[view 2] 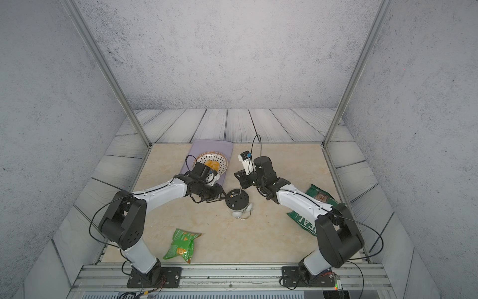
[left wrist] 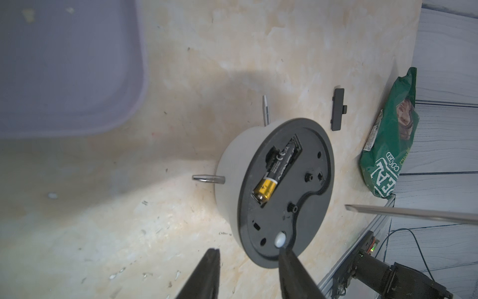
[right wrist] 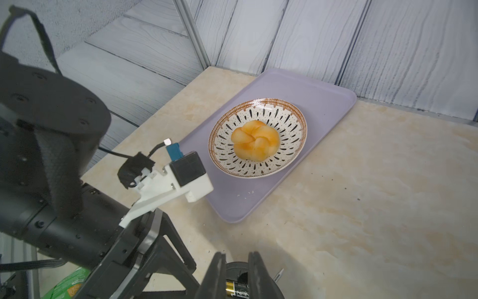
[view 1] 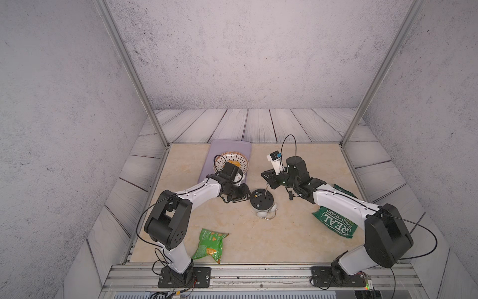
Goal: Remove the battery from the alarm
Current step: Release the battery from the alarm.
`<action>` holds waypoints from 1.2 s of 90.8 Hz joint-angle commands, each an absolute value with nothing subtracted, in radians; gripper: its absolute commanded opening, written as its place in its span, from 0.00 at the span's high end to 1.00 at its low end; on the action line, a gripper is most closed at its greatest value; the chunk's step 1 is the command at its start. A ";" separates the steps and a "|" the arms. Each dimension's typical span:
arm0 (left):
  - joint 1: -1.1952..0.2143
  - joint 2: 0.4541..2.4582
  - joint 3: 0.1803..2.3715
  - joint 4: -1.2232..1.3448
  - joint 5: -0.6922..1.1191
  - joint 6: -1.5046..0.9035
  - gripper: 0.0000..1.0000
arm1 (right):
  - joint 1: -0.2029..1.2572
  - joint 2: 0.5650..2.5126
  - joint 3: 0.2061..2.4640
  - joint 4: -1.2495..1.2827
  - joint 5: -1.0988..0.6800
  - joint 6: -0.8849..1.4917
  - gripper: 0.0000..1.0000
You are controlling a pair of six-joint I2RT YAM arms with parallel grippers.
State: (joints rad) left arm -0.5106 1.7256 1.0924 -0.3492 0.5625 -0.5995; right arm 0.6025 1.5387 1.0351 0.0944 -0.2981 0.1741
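The alarm (view 1: 261, 202) (view 2: 236, 200) lies face down mid-table, its black back (left wrist: 305, 155) up and its compartment uncovered. The battery (left wrist: 278, 168), black with a gold end, sits in that compartment, and it also shows between the right fingers (right wrist: 236, 289). My left gripper (left wrist: 247, 250) (view 1: 244, 198) is open at the clock's left rim. Its fingertips (left wrist: 283, 255) are still moving in. My right gripper (right wrist: 236, 255) (view 1: 266, 181) hovers just behind the clock, shut on a screwdriver. The screwdriver's silver shaft (left wrist: 413, 214) reaches toward the clock's edge.
The loose black battery cover (left wrist: 338, 109) lies on the table beside the clock. A lilac tray (right wrist: 323, 108) at the back holds a patterned bowl (right wrist: 258, 114) with a bun. A light green snack bag (view 1: 210, 244) lies at the front left. A dark green bag (view 1: 336, 222) lies under the right arm.
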 commanded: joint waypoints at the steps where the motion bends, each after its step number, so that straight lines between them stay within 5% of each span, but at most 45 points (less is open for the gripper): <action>1: -0.495 1.765 1.057 -0.299 0.609 -0.643 0.61 | 0.657 1.575 1.071 0.113 -0.222 0.114 1.00; 38: -0.491 1.813 1.035 -0.243 0.649 -0.687 0.68 | 0.735 1.665 1.081 0.263 -0.137 0.119 1.00; 109: -0.491 1.805 1.005 -0.255 0.617 -0.713 0.83 | 0.761 1.628 1.081 0.136 0.088 -0.115 1.00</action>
State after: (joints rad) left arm -0.4953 1.7996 1.0393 -0.2089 0.6521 -0.7086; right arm 0.7700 1.6848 1.0683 0.2081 -0.0486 -0.0059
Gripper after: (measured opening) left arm 0.188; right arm 0.176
